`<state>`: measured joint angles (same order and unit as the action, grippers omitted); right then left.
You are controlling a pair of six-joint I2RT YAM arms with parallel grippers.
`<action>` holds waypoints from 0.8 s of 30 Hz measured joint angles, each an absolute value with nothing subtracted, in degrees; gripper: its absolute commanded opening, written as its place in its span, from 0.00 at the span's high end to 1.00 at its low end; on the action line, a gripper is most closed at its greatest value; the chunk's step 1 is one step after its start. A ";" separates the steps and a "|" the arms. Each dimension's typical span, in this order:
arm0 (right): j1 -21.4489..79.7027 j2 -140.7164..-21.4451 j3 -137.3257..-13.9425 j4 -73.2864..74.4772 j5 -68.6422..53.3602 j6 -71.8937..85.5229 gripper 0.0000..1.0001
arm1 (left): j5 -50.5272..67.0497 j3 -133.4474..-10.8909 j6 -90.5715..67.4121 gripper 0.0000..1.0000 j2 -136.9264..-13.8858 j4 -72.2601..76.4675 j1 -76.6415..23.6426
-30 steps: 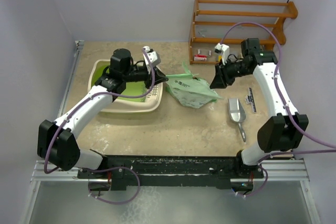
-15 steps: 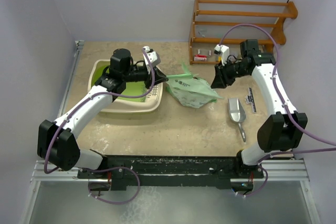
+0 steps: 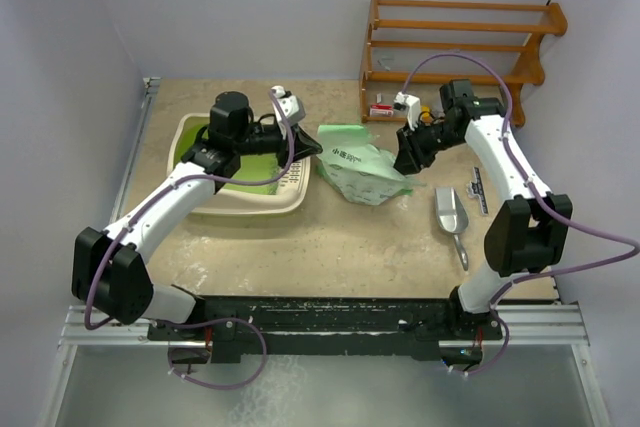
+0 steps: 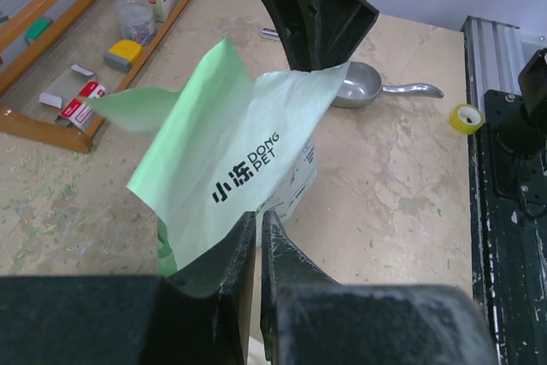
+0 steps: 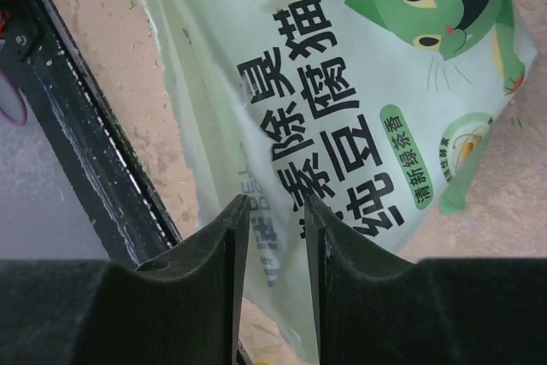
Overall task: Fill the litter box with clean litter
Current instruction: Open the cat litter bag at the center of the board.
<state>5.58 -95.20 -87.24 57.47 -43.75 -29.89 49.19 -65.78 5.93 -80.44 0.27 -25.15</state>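
Observation:
The cream litter box (image 3: 196,207) with a lime-green inside sits at the left of the table. No pellets can be made out in any view. A pale green printed bag (image 3: 362,169) stands just right of it. My left gripper (image 3: 312,150) is shut just beside the bag's upper left edge (image 4: 224,158), over the box's right rim. My right gripper (image 3: 406,161) is at the bag's right side. Its jaws (image 5: 273,211) stand a narrow gap apart, with the bag's printed film (image 5: 359,100) showing between them.
A metal scoop (image 3: 450,215) lies right of the bag, also visible in the left wrist view (image 4: 363,85). A wooden rack (image 3: 460,37) with small boxes stands at the back right. A yellow tape roll (image 4: 466,117) lies near the front rail.
My right gripper has moved down a little at the bag's right edge. The bag's top now stands more spread and upright. The left arm has stayed put.

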 measured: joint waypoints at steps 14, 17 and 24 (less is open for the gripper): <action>5.87 -96.57 -94.28 68.36 -46.06 -29.56 0.68 | 43.11 -87.66 -5.32 0.89 -89.95 -8.49 -24.58; 6.17 -99.31 -94.28 69.32 -46.00 -29.71 0.66 | 42.50 -91.05 -6.68 0.89 -89.89 -9.34 -24.49; 6.37 -103.13 -94.28 68.38 -44.05 -29.45 0.95 | 39.48 -91.24 -8.47 0.88 -88.23 -12.78 -24.49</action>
